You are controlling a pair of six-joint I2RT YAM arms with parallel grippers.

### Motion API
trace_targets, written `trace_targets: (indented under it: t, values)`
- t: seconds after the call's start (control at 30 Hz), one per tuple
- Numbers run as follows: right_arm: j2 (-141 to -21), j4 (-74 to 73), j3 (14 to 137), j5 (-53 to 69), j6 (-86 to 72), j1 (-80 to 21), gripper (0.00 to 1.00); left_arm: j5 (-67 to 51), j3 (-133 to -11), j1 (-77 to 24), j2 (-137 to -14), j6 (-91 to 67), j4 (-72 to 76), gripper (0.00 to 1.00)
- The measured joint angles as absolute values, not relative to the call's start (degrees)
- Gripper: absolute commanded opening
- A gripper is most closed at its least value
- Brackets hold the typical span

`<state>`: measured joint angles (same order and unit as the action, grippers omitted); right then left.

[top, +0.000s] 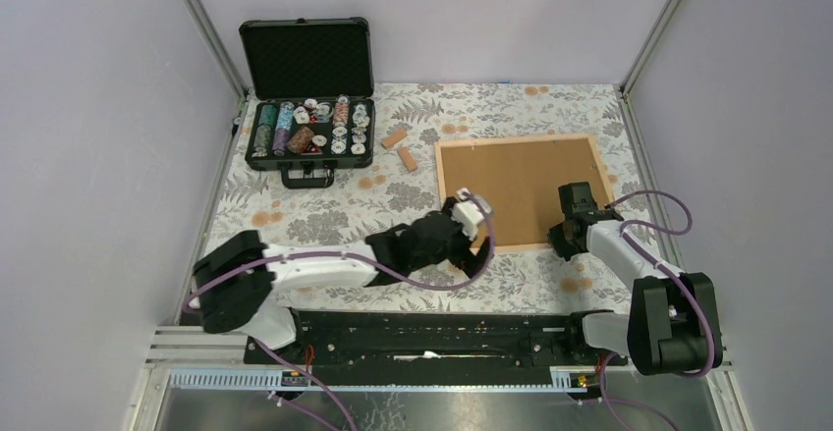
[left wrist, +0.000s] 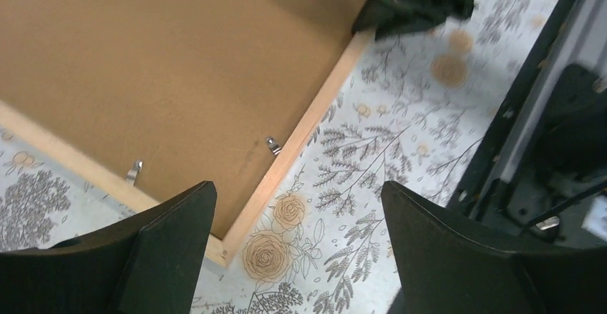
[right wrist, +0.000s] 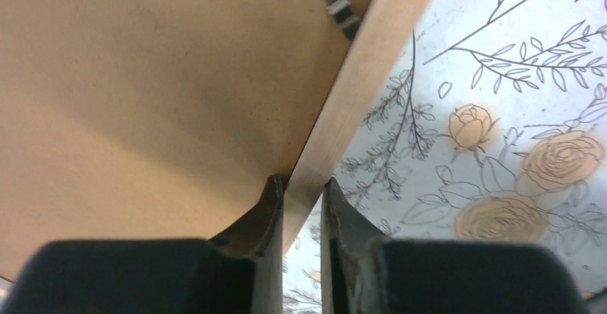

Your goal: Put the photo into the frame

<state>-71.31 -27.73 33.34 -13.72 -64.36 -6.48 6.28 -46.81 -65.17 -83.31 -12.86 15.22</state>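
Open black case [top: 306, 58], back left of counter [top: 324, 205]: rows of poker chips [top: 309, 127]. Left gripper [left wrist: 297, 207]: jaws wide apart, over frame [top: 517, 139] corner. Frame: flat, centre-right, holding brown backing board [top: 516, 186]. Right gripper [right wrist: 302, 192]: jaws clamped on frame's edge strip.

Case [top: 308, 107] left of frame [top: 511, 140]

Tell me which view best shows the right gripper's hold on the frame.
Right wrist: the right gripper pinches the frame strip close up. Top external shows only where it sits on the near edge; left wrist catches just its dark body.
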Motion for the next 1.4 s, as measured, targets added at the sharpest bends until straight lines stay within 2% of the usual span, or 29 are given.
trace_targets:
  t: [0.03,0.2,0.4,0.6,0.87,0.97,1.07,1.23,1.27,1.3,1.33,1.37,1.4]
  values:
    - [-71.29,-27.24,33.23,-13.98,-66.19,-6.04,0.00,6.63,-48.25,-65.95,-85.21,-11.25,14.37,0.92]
    - [-71.42,-27.22,33.54,-13.28,-68.66,-5.45,0.00,9.02,-56.16,-70.11,-96.73,-0.97,9.34,0.94]
    - [-72.60,-36.53,38.72,-10.17,-66.17,-6.00,0.00,15.75,-66.41,-73.60,-108.81,9.87,3.73,0.94]
    - [-70.37,-41.63,42.11,-9.45,-65.91,-6.00,0.00,21.34,-70.87,-76.01,-112.51,14.63,0.91,0.95]
    - [-63.79,-48.07,44.10,-9.37,-66.39,-6.00,0.00,40.93,-75.90,-80.86,-118.87,21.45,3.07,0.91]
    - [-62.39,-49.04,44.40,-9.34,-66.76,-6.00,0.00,48.27,-75.16,-82.35,-120.40,26.13,7.01,0.81]
    - [-62.02,-50.24,45.25,-9.32,-67.42,-6.00,0.00,53.89,-73.30,-83.24,-120.44,31.18,13.23,0.58]
    - [-60.18,-51.13,47.03,-8.93,-67.68,-6.00,0.01,57.87,-70.61,-84.49,-120.49,38.68,20.71,0.31]
    - [-59.42,-51.20,47.24,-8.88,-67.53,-6.00,0.12,58.08,-70.50,-84.71,-120.49,39.88,21.45,0.26]
    - [-58.74,-51.40,47.53,-8.91,-67.29,-6.00,0.30,58.37,-70.37,-84.86,-120.49,40.99,22.04,0.20]
    - [-58.08,-51.48,47.83,-8.91,-66.61,-6.00,0.54,58.26,-70.37,-85.08,-120.49,43.48,21.78,0.13]
    - [-57.47,-51.35,48.07,-8.69,-65.43,-6.00,0.69,58.33,-70.37,-85.27,-120.49,44.42,21.65,0.06]
    - [-56.84,-51.03,48.36,-8.23,-64.18,-6.00,0.79,59.11,-70.39,-85.49,-120.49,44.84,21.45,0.00]
